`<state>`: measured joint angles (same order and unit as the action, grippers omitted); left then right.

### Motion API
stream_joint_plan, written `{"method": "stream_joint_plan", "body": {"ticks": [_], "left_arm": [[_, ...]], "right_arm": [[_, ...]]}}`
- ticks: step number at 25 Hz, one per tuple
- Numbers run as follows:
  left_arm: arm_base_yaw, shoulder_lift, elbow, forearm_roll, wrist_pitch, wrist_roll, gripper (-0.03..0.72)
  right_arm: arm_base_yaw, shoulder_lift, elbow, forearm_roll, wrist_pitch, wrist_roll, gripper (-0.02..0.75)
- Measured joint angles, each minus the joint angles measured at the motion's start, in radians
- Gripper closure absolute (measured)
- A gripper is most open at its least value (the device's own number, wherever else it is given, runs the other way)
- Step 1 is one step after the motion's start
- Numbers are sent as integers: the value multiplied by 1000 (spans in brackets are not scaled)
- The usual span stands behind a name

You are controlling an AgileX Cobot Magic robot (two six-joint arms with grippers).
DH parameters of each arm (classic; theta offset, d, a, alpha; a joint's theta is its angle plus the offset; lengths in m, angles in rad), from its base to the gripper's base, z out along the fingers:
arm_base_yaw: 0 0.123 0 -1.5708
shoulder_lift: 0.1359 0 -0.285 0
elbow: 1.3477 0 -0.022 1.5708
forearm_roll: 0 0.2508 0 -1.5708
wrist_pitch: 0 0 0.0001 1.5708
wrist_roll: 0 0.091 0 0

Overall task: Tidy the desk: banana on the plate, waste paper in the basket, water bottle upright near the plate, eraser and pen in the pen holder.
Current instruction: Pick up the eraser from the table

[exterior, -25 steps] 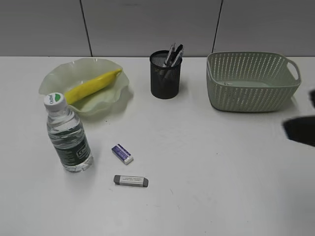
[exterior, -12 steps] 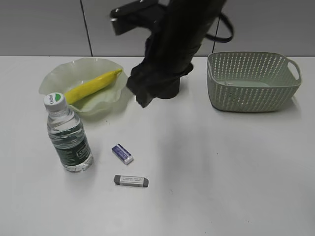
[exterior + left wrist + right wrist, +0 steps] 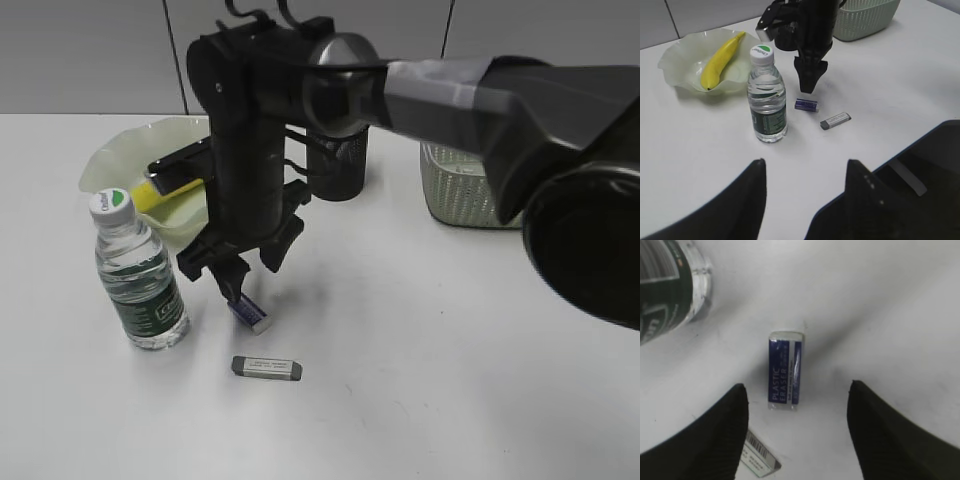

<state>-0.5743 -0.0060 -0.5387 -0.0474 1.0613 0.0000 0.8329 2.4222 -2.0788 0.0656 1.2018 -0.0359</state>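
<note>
The banana lies in the pale green plate. In front of the plate the water bottle stands upright. A blue eraser lies flat on the desk, and a grey eraser lies just nearer. My right gripper hangs open right above the blue eraser's near end, touching nothing. In the exterior view the right gripper reaches across from the right. My left gripper is open over bare desk. The pen holder is half hidden by the arm. Pen and waste paper are out of view.
The basket stands at the back right, partly behind my right arm. The bottle is close on the left of the right gripper. The grey eraser lies just nearer than the right gripper.
My right arm swept in from the right edge, crossed in front of the pen holder and came down over the blue eraser. Nothing on the desk has moved.
</note>
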Motion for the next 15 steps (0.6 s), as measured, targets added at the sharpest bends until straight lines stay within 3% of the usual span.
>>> {"method": "stream_joint_plan", "body": {"ticks": [6,11,15], "left_arm": [[0,0,0,0,0,0,306],[0,0,0,0,0,0,306],[0,0,0,0,0,0,306]], "right_arm": [[10,84,-23,3,3,48,248],[10,94,-24,3,4,58,365],[10,102,-24,20,4,61,380]]}}
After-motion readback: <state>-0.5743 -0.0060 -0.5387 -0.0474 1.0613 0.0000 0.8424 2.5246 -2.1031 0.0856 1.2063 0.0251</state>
